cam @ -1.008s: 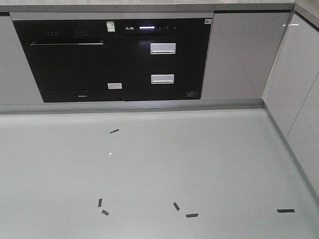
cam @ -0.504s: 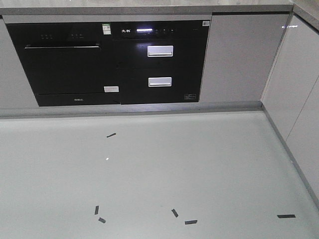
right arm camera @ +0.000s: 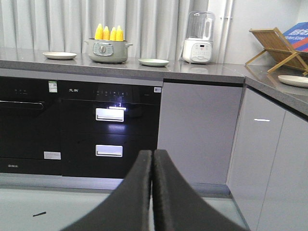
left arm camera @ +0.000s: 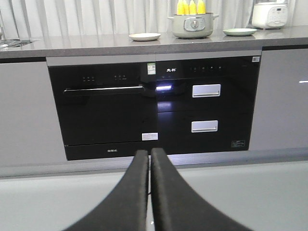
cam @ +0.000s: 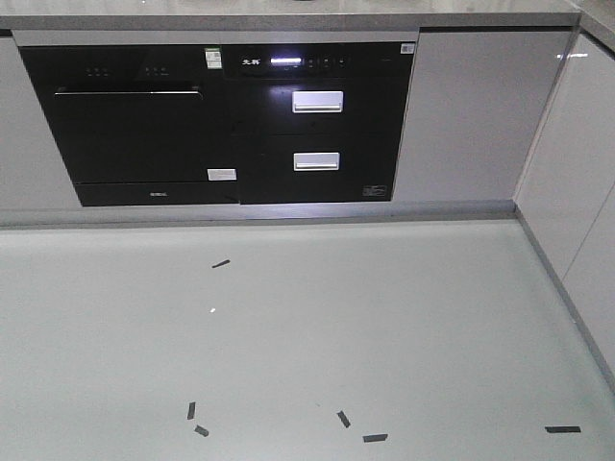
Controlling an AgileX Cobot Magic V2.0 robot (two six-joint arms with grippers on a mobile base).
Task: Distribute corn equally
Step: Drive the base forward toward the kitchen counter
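Observation:
Several yellow corn cobs (right arm camera: 109,32) stand upright in a grey-green pot (right arm camera: 108,50) on the grey counter; in the left wrist view the corn (left arm camera: 190,7) also sticks out of the pot (left arm camera: 192,26). A pale plate (right arm camera: 59,55) lies left of the pot and a green plate (right arm camera: 154,62) right of it. My left gripper (left arm camera: 149,152) is shut with nothing in it, low and far from the counter. My right gripper (right arm camera: 153,153) is shut and empty too. Neither gripper shows in the front view.
A black built-in oven (cam: 130,120) with two drawers (cam: 317,130) sits under the counter, and grey cabinets (cam: 466,115) run right to a corner. A white blender (right arm camera: 198,38), a wooden rack (right arm camera: 279,45) and another plate (right arm camera: 293,80) are on the counter. Tape marks (cam: 221,263) dot the floor.
In the front view the floor marks and cabinets have slid down the frame and slightly sideways, so the base has edged toward the cabinets.

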